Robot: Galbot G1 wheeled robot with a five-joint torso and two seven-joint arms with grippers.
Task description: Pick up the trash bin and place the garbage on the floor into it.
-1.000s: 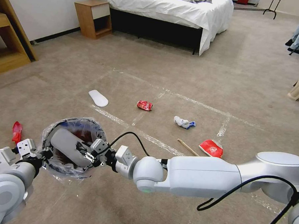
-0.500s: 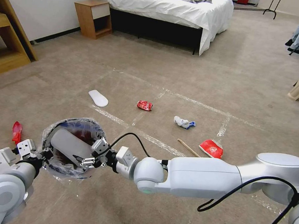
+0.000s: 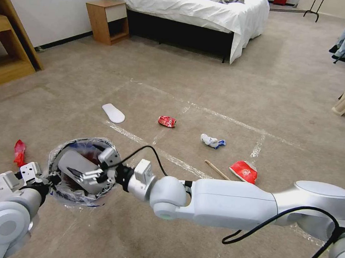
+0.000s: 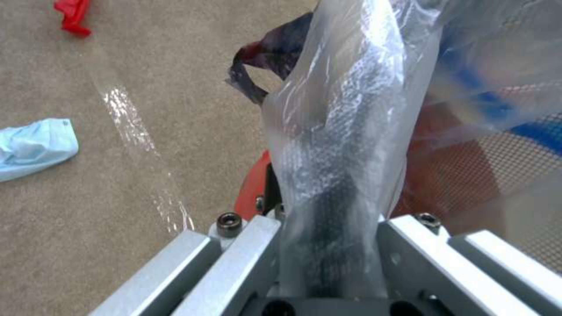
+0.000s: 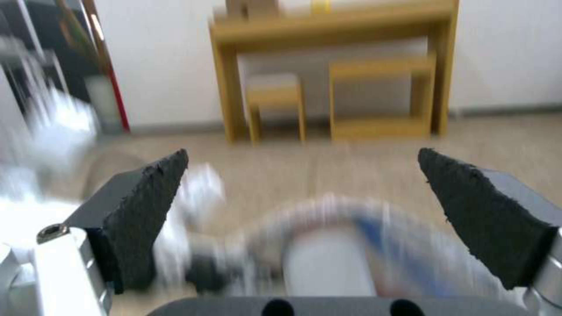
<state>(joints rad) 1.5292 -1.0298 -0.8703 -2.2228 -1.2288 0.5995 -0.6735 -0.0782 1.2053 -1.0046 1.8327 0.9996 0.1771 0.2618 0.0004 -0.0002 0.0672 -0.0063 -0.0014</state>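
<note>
The right tool [image 3: 88, 174] is seen spread wide over the mouth of the bin [image 3: 61, 190], its pads [image 5: 146, 206] well apart with nothing between them. A white slipper [image 3: 74, 166] lies inside the bin, just under that tool. The left tool [image 4: 328, 245] is pressed together on the bin's rim and the clear liner [image 4: 351, 131], at the left side of the bin. The bin is held just above the floor [image 3: 221, 89] at the robot's left front.

Garbage is scattered on the carpet: a red wrapper [image 3: 19, 151] just left of the bin, a second slipper [image 3: 113, 113] beyond it, a red can [image 3: 167, 121] to the right of that slipper, a crumpled white tissue [image 3: 212, 141] farther right, and a thin stick [image 3: 217, 170] beside a red packet [image 3: 244, 170] near the right arm. In the left wrist view a pale blue face mask lies on the carpet, well apart from the bin.
</note>
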